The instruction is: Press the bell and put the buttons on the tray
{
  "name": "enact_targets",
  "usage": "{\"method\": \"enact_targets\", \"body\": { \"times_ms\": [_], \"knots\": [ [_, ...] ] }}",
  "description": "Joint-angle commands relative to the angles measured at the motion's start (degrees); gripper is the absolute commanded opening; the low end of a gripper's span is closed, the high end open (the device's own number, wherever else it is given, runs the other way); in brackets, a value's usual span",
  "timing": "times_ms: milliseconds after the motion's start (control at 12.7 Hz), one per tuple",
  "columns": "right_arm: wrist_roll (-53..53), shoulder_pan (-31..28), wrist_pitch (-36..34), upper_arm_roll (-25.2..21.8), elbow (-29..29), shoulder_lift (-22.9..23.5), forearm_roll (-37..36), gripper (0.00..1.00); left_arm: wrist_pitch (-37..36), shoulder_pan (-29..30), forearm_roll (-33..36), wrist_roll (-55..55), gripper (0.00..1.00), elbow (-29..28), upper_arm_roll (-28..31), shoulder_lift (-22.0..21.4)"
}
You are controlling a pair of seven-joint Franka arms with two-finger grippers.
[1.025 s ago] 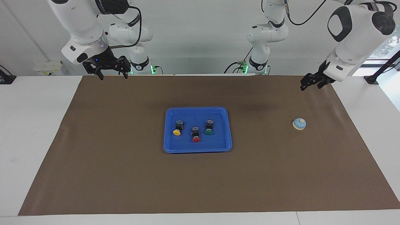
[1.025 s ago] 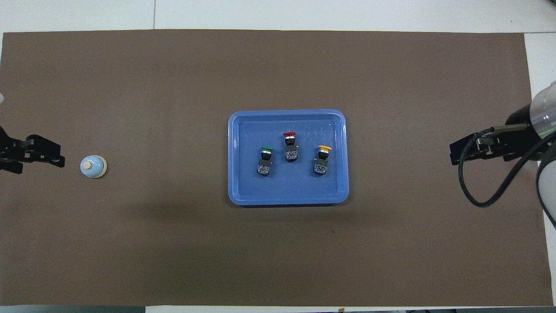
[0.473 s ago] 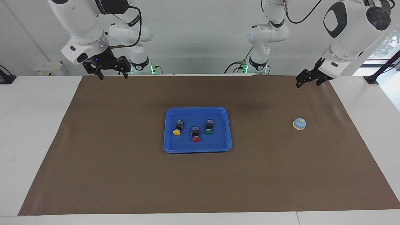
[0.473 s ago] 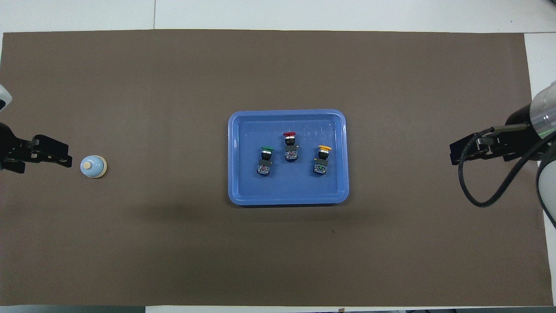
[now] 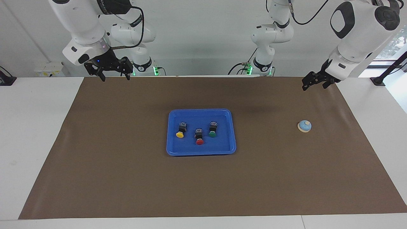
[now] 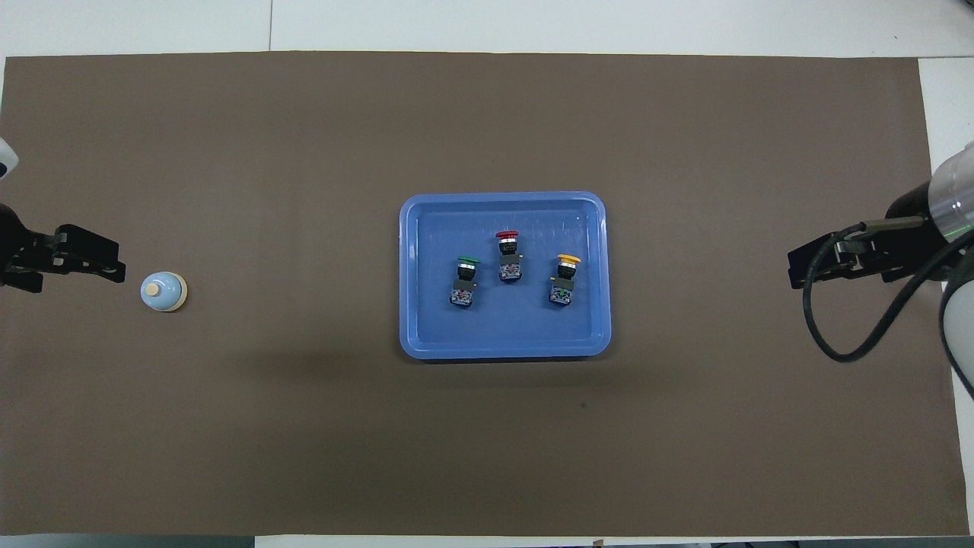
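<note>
Buttons, all three, lie on the blue tray (image 5: 201, 151) mid-counter: yellow button (image 5: 180, 131) toward the right arm's end, green button (image 5: 212, 129) toward the left arm's, red button (image 5: 199, 137) between, slightly farther out. Left claw (image 5: 313, 82), empty and released, hangs above the brown mat (image 5: 127, 178); right claw (image 5: 112, 70), released, waits. Bell (image 5: 304, 126) stands apart at the left arm's end.

The tray (image 5: 201, 151) — shallow, bright blue, rounded corners — sits at the centre of both views on the brown mat. Three buttons lie tipped over inside it, each a black blocky body with a round cap: yellow (image 5: 180, 130), red (image 5: 199, 136) and green (image 5: 212, 129), apart from one another. The bell (image 5: 304, 126) — a small light-blue dome with cream rim and knob — stands upright at the facing view's middle right.
</note>
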Motion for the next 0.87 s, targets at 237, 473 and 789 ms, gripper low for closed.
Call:
{"method": "enact_targets", "body": {
  "times_ms": [237, 473, 789],
  "knots": [
    [-1.3, -1.1, -0.9, 0.8, 0.0, -0.3, -0.2, 1.0, -0.4, -1.2, 0.4, -0.8, 1.0, 1.8, 0.8, 1.3],
    [-1.3, -1.1, -0.9, 0.8, 0.0, -0.3, -0.2, 1.0, -0.2, -1.2, 1.0, -0.8, 1.0, 1.8, 0.8, 1.1],
    [-1.3, -1.1, -0.9, 0.8, 0.0, -0.3, -0.2, 1.0, 0.2, -1.1, 0.5, -0.7, 1.0, 2.1, 0.7, 1.1]
  ]
}}
